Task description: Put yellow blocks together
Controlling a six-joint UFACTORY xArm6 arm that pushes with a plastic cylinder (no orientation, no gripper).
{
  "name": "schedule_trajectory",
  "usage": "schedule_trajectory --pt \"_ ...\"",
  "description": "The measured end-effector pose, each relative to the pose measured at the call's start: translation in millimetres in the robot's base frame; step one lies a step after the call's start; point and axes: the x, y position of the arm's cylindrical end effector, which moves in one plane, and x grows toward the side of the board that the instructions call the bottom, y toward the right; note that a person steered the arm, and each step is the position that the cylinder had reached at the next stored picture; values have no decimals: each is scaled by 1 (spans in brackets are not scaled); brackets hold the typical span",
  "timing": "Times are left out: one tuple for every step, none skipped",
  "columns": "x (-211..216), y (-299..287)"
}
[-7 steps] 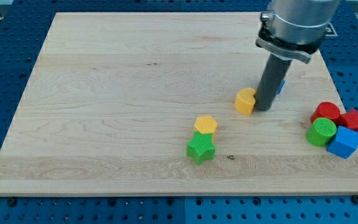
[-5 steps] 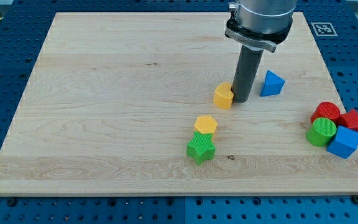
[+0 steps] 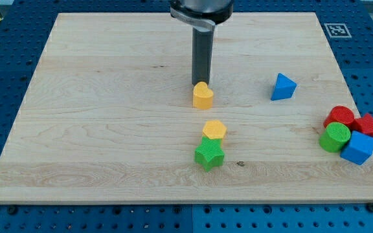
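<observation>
Wooden board [image 3: 109, 129] on a blue pegboard. Near the middle, my tip [image 3: 202, 83] touches the far side of a yellow block [image 3: 203, 95]; a yellow hexagon [image 3: 214, 129] lies near, toward the bottom edge, touching a green star [image 3: 209, 155]. No gripper exists. Gap remains; unfinished.

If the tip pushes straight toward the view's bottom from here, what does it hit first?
My tip sits just above the yellow heart-shaped block, apparently touching it, so that block comes first. Next in line: the yellow hexagonal block, slightly right, though depth is uncertain.
</observation>
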Motion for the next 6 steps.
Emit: schedule_trajectory --pt "6 0" --pt "9 0" --pt "13 0" --pt "17 0" --pt "17 -12" --pt "17 -42"
